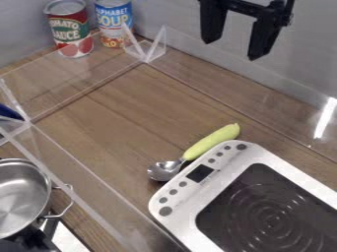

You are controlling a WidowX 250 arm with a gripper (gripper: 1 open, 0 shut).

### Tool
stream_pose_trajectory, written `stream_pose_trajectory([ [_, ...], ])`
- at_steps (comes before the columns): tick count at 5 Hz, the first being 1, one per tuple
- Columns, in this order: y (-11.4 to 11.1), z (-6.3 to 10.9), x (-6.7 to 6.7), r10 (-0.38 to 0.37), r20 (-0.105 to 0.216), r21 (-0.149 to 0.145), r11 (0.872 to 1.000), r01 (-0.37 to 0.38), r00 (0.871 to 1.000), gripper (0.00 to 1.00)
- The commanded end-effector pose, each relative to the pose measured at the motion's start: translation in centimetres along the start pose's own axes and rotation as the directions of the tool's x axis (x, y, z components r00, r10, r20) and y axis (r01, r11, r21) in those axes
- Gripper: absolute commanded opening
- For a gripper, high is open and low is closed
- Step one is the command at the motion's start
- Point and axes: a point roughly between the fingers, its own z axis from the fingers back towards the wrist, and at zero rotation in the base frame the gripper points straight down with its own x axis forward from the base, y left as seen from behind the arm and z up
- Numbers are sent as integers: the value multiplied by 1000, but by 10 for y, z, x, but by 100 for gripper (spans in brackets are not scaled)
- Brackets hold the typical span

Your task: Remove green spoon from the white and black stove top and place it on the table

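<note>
The green spoon [198, 153] lies on the wood-grain table [132, 108], just beyond the far-left edge of the white and black stove top [257, 202]. Its yellow-green handle points up-right and its shiny metal bowl [164, 170] points down-left. The handle runs close along the stove's white rim; I cannot tell if it touches. My gripper [237, 39] hangs high at the top of the view, well above and behind the spoon. Its two black fingers [212, 28] are spread apart with nothing between them.
Two cans [69, 28] stand at the back left behind a clear plastic barrier [148, 47]. A steel pot [20, 197] sits at the lower left. A blue object [7, 114] pokes in at the left edge.
</note>
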Motion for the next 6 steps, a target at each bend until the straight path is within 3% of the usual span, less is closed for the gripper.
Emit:
stream_pose_trajectory([
  [1,1,8,6,-10,39,5,1000,10,999,100],
  [4,28,-16,6,16,-1,15,1000,-16,1000,100],
  [6,44,-30,-1,17,-10,23,1000,-17,1000,100],
])
